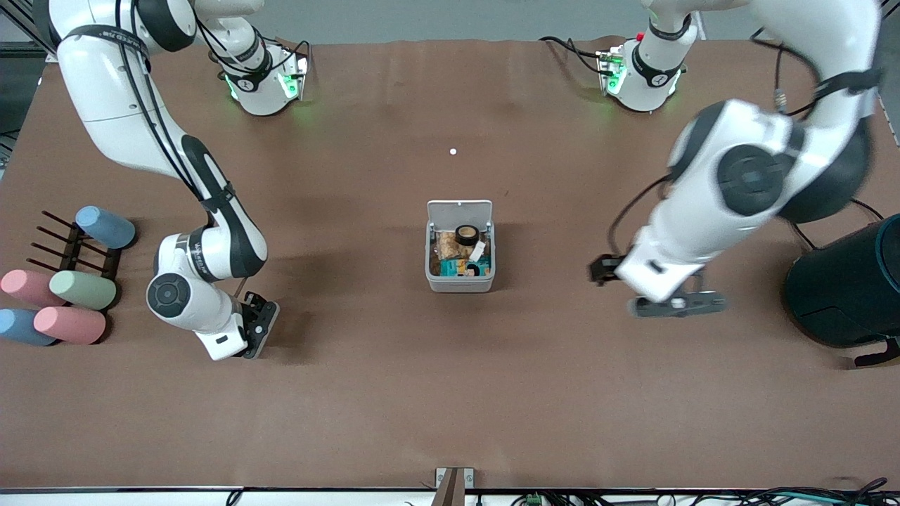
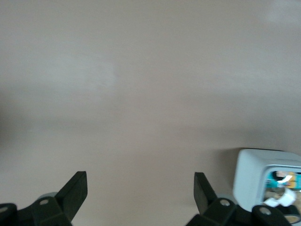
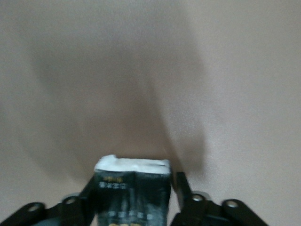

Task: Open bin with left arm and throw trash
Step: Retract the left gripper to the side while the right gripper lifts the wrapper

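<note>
1. Brown table (image 1: pixel 394 393) carried pastel cylinders (image 1: pixel 83 289) beside the right gripper (image 1: pixel 259 325).
2. Right gripper clasped a dark packet (image 3: pixel 132 197).
3. Left gripper (image 2: pixel 140 190), spread wide and empty, hung between the open grey box and the dark green bin.

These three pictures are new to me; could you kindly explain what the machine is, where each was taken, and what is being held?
Two white robot arms work at a brown table. One picture looks down from across it; the other two come from cameras on each wrist. At the centre stands a small square white-grey plastic box, without a lid, tape and other small things inside. The left gripper hangs open and empty between the box and the dark green bin, toward the left arm's end. The right gripper, over bare table toward the right arm's end, has a dark square printed packet between its fingers. Pastel cylinders lie nearby.
</note>
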Robot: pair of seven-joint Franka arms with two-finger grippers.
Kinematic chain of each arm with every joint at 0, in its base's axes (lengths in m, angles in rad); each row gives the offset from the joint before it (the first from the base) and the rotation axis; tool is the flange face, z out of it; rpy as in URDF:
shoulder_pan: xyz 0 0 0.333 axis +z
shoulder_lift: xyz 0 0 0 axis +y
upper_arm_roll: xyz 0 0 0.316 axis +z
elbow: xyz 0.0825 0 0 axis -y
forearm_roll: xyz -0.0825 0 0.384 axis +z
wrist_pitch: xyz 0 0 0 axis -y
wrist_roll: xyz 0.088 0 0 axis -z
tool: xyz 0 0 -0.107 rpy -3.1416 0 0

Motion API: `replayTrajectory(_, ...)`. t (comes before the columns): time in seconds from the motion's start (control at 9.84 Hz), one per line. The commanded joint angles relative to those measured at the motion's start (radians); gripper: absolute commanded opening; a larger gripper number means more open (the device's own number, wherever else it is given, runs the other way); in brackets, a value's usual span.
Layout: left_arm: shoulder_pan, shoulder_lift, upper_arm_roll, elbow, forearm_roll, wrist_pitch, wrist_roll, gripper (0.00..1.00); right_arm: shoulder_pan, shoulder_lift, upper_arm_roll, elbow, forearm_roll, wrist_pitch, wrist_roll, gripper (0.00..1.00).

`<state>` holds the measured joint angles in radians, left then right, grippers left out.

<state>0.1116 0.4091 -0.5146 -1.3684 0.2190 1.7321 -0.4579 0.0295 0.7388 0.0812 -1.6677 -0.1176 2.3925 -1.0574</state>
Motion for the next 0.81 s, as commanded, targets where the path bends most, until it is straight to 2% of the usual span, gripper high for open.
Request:
replayTrajectory(0.0,0.132,-0.084,-0.015,-0.029,-0.022,-0.064,0.128,1.00,-0.028,-0.001,0.017,-0.015,0.015,0.013,-0.009,0.42)
replayTrajectory(0.1,0.163,-0.126,-0.010,-0.031,-0.027,-0.097,0.168,1.00,-0.029,-0.001,0.019,-0.014,0.016,0.013,-0.009,0.35)
replayTrajectory(0.41,0.287,-0.167,-0.012,-0.029,-0.097,-0.134,0.274,1.00,-0.014,-0.007,0.019,0.002,0.101,-0.037,0.000,0.35)
replayTrajectory(0.71,0.307,-0.188,-0.005,-0.027,-0.104,-0.134,0.308,1.00,-0.005,-0.012,0.064,0.031,0.318,-0.150,0.085,0.35)
